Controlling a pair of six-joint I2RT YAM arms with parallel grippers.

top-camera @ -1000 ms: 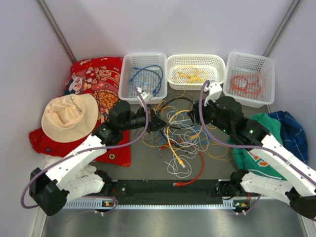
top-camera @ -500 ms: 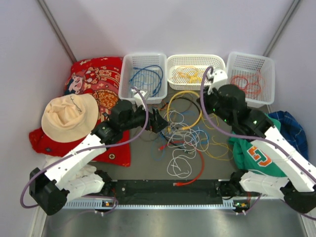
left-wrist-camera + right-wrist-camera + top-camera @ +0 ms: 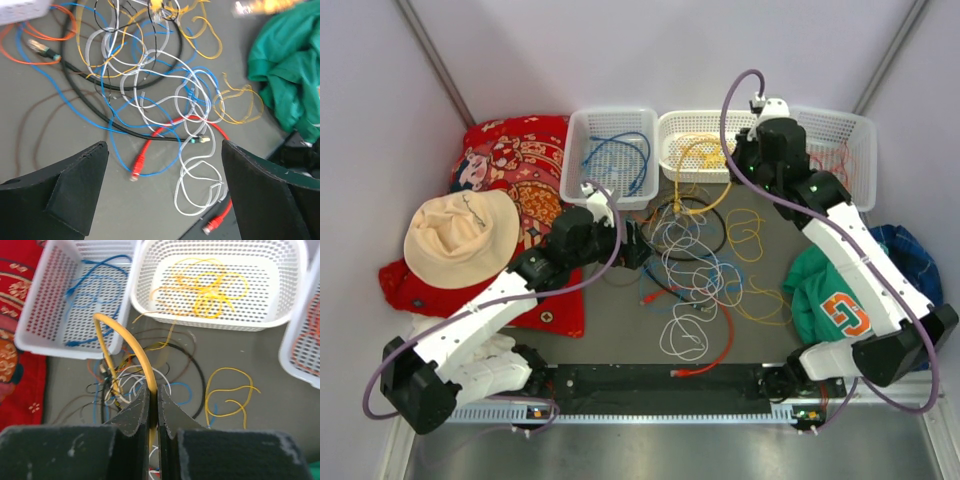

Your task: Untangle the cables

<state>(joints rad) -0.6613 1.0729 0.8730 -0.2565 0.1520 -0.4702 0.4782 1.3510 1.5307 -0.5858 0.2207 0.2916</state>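
Right hand tight on yellow cable — its end in the tangle; left hand wide open.

cables mid-table, 3 baskets behind; hat on cloth left, shirt right

Overhead plus wrist close-ups over cables

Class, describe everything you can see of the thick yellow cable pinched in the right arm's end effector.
The yellow cable is a smooth, rubbery-looking cord with a plain yellow sheath. The right end effector is shut on it and holds it raised. From the grip it arches away in a single loop, then drops into the mixed tangle, where its lower stretch runs among white and black wires. A plug on its lower end can be seen.
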